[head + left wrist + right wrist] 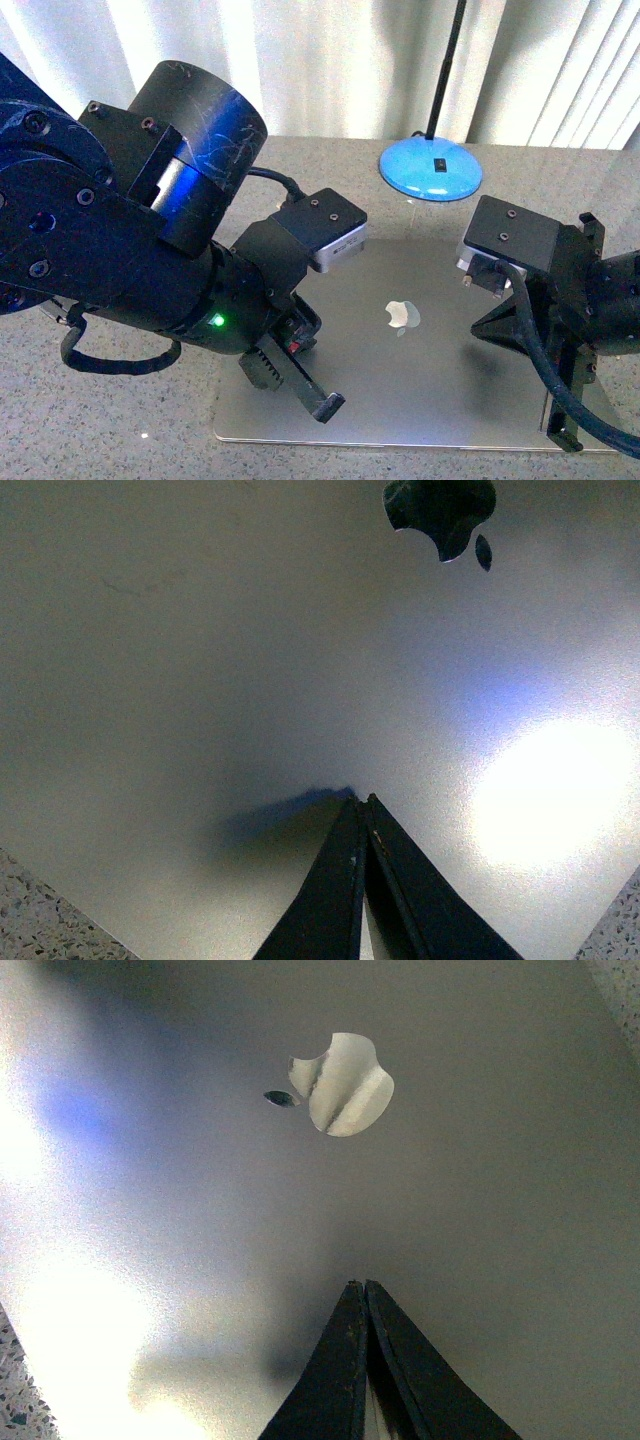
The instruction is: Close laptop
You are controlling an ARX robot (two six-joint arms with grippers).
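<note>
You have one grey speckled table (120, 430) across the lower part of the front view. On it lies one laptop (430, 390), flat in the lower centre with its silver lid facing up; no keys or screen show. From that, I judge the closing itself to be done, or at its last press.

Two arms reach over the lid. The left gripper (325, 405) is at lower centre-left, its fingers pinched together with nothing between them. The right gripper (565, 435), at lower right near the lid's right edge, is clenched empty too. You cannot tell for sure whether either tip rests on the metal or hangs just above it.

The next move likely calls for lifting both arms straight up, without dragging the tips across the lid.

One blue lamp base (430, 168) sits at upper centre, beyond the laptop. One apple logo (402, 316) marks the middle of the lid.
</note>
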